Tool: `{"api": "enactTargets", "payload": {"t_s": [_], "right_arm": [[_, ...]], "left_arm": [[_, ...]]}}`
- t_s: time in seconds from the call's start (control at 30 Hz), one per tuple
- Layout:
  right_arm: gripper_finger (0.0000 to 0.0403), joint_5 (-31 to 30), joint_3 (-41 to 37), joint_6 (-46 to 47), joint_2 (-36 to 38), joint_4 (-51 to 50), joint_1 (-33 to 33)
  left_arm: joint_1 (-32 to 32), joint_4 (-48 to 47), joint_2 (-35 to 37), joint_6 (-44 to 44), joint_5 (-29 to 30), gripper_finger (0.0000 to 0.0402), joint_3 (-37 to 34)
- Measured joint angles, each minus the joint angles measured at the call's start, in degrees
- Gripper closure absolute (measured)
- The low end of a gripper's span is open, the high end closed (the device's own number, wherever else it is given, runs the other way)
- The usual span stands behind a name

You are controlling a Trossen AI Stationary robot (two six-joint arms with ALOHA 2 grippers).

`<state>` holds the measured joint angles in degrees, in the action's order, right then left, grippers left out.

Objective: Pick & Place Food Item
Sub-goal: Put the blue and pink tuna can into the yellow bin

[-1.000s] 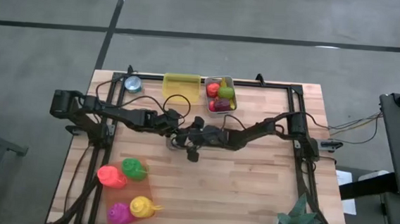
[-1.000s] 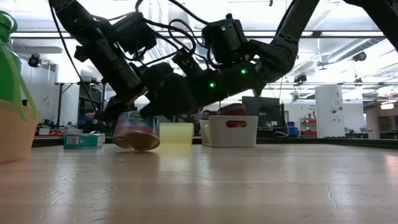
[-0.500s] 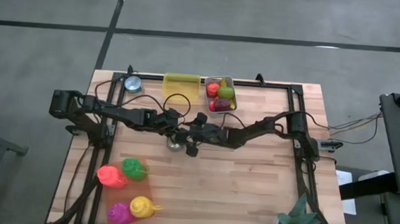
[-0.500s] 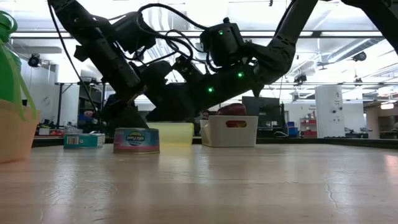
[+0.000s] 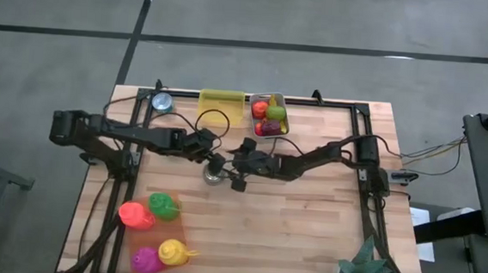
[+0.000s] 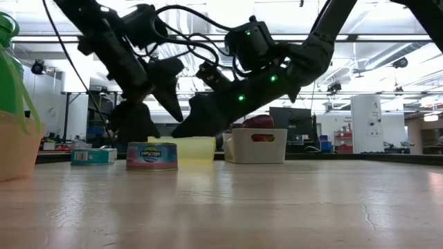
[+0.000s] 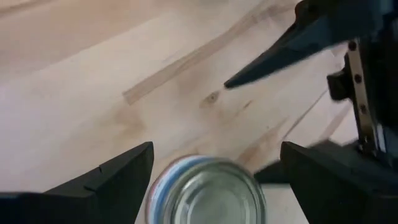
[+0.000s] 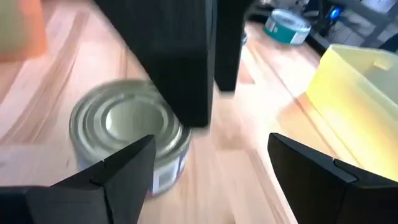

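A squat round metal can (image 5: 214, 177) with a ribbed lid stands upright on the pale wood-grain worktop (image 5: 306, 227) near its centre, both grippers' jaws open and empty above it, left gripper (image 5: 212, 158) at its twelve o'clock, right gripper (image 5: 235, 172) at three

Count on bench (image 5: 307, 218): two cans (image 5: 214, 177) (image 5: 161, 102), three bins (image 5: 220, 103) (image 5: 269, 114), four coloured toys (image 5: 136, 216) (image 5: 163, 205) (image 5: 145, 259) (image 5: 174, 252), one green plant (image 5: 368, 272).
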<state>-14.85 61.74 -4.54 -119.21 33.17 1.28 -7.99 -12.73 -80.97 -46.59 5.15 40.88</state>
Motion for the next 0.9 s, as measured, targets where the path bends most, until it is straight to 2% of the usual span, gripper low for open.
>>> {"api": "enactTargets", "payload": {"t_s": [0.1, 0.3, 0.5, 0.67, 0.9], "right_arm": [[0.0097, 1.06, -0.02, 0.8, 2.01, -5.91, -0.49], [0.0097, 10.69, -0.19, 5.03, 2.55, -8.47, -1.34], [0.0097, 10.37, -0.2, 6.23, 0.25, -8.35, -1.46], [0.0097, 10.38, -0.2, 7.37, -0.9, -7.26, -1.51], [0.0097, 10.36, -0.2, 7.52, -0.95, -7.02, -1.51]], "left_arm": [[0.13, -6.57, 2.48, 0.09, -1.54, 0.0048, 0.79], [1.16, -13.22, 5.29, -1.26, -9.96, 0.0048, 0.95], [3.38, -14.06, 4.99, -3.42, -10.75, 0.0048, -0.23], [3.56, -10.63, 4.99, -4.49, -9.82, 0.0048, -1.83], [3.56, 4.19, 4.78, -6.14, -9.44, 0.0048, -7.04]]}}
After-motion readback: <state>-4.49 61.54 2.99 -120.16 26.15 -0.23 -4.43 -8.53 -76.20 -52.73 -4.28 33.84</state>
